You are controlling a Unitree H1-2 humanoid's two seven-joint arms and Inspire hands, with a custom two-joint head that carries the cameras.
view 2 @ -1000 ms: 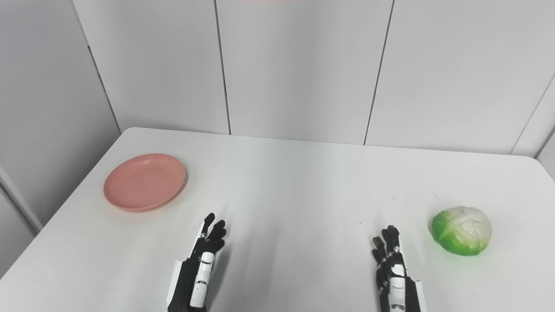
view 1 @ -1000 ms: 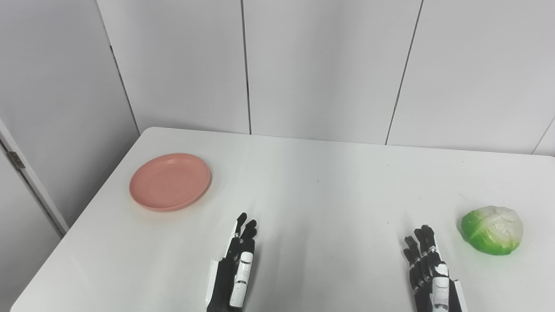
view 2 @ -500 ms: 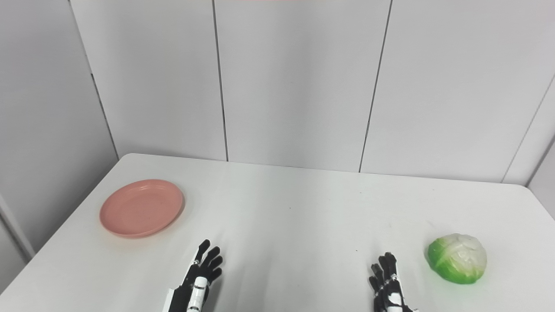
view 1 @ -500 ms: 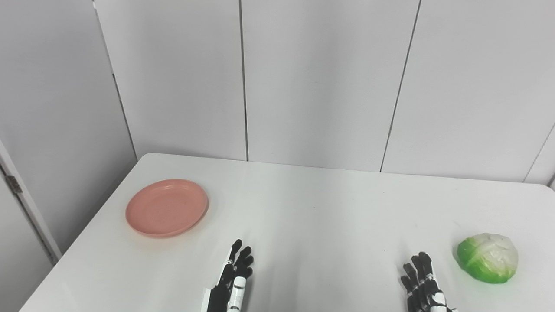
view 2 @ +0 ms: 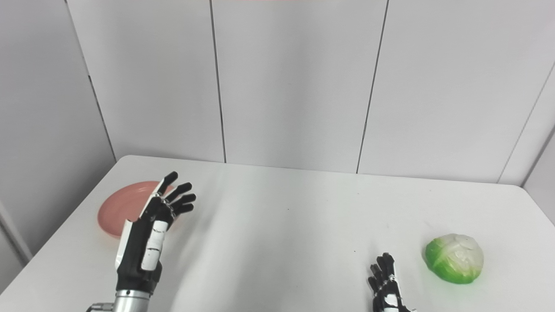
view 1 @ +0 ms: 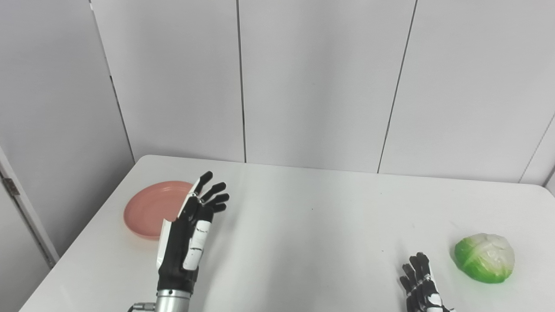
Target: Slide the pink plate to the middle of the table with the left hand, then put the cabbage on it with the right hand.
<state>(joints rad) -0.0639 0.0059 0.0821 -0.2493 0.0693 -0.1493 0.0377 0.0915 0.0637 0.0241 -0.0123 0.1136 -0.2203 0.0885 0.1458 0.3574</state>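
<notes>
Left eye view: round glossy pink plate (view 1: 145, 209)

Pink plate (view 1: 145, 208) flat at table's left edge; green-white cabbage (view 1: 484, 258) far right, well apart

A bare robot test room, lab-like rather than a home or shop.

A plain white table (view 1: 329, 225) fills the lower half of the frame. Behind it, across the whole upper half, stand smooth pale grey wall panels (view 1: 321, 78) split by thin dark vertical seams. At the far left edge a door frame with a small metal hinge (view 1: 9, 186) shows. Lighting is flat and even.
</notes>
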